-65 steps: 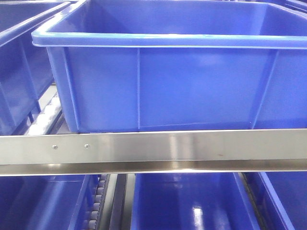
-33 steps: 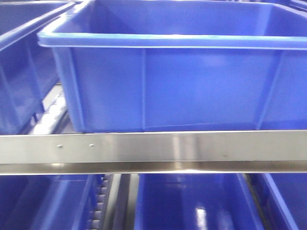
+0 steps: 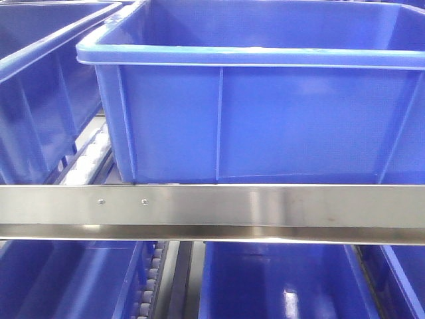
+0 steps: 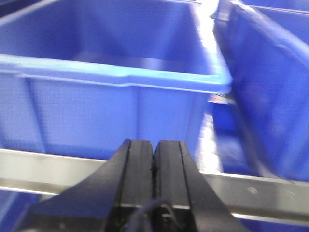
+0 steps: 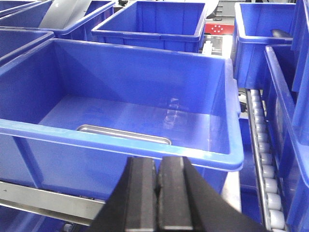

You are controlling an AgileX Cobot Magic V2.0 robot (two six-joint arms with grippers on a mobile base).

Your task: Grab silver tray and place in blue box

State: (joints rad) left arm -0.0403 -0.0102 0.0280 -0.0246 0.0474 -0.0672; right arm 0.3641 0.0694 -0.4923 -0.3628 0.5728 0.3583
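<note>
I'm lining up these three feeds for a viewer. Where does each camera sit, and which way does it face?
Exterior front-facing: above the box's rim, looking slightly down, facing the blue box side-on; no robot parts show.
Left wrist: behind the shut left gripper, looking over the rail at a crate's rim.
Right wrist: higher, behind the shut right gripper, looking down on the silver tray in the box.
All three show blue crates and the rail.

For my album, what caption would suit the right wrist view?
Shut right gripper hovers before a blue box, a silver tray lying inside.

Steel rail, roller track
</note>
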